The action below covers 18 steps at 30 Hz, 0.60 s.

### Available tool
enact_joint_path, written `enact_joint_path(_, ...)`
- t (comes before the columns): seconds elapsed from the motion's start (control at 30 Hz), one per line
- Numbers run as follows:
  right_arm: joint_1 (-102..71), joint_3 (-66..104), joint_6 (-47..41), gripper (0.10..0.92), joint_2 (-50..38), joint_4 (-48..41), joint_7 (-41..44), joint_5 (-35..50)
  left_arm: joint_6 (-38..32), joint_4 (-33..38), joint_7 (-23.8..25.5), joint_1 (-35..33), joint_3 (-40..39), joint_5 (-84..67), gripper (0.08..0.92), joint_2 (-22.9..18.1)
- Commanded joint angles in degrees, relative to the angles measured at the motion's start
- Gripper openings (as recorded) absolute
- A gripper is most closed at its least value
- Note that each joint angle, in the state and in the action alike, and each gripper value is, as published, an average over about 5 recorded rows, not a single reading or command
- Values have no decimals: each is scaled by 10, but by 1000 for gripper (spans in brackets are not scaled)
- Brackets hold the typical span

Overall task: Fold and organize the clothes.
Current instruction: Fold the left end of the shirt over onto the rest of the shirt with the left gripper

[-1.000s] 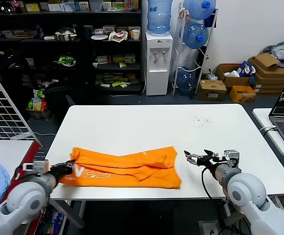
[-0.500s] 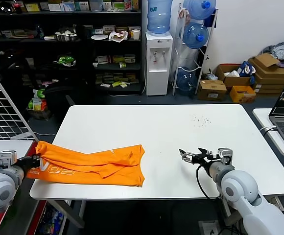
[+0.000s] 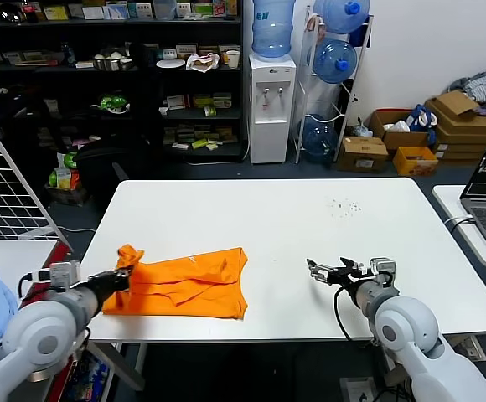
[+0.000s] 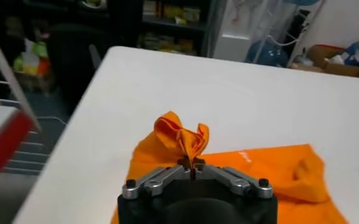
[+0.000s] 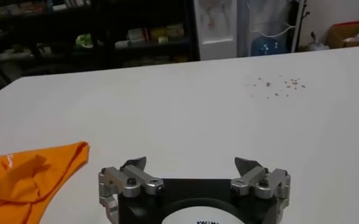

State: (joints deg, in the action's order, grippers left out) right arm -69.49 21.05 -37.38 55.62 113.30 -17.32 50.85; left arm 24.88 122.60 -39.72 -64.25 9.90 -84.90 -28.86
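Left hand (image 3: 124, 279) at the bench's (image 3: 310, 218) left front edge, clenched on a bunched corner of the orange T-shirt (image 3: 188, 285). T-shirt lies folded along the front edge, left of centre. Right hand (image 3: 325, 271), released, hovers near the front-right edge, well apart from it.

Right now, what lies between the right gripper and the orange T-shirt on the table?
Nothing: in the head view only bare white table separates the open right gripper from the orange T-shirt.
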Motion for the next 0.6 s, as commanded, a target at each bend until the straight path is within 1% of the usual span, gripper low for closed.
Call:
enact_joint_path(0.03,-10,5,-2,921,9,3,-10,-6,1,-4,-76,215,-232,-56,104,-111)
enact_joint_path(0.13,-10,5,-2,921,11,4,-12,-6,1,-13,-87,234,-259,-55,104,-135)
enact_joint_path(0.27,-9,4,-2,921,12,3,-12,-5,1,-25,-96,244,-275,-52,104,-159)
enact_joint_path(0.6,-4,1,-1,921,13,-4,-11,-4,-1,-44,-105,266,-291,-50,104,-190)
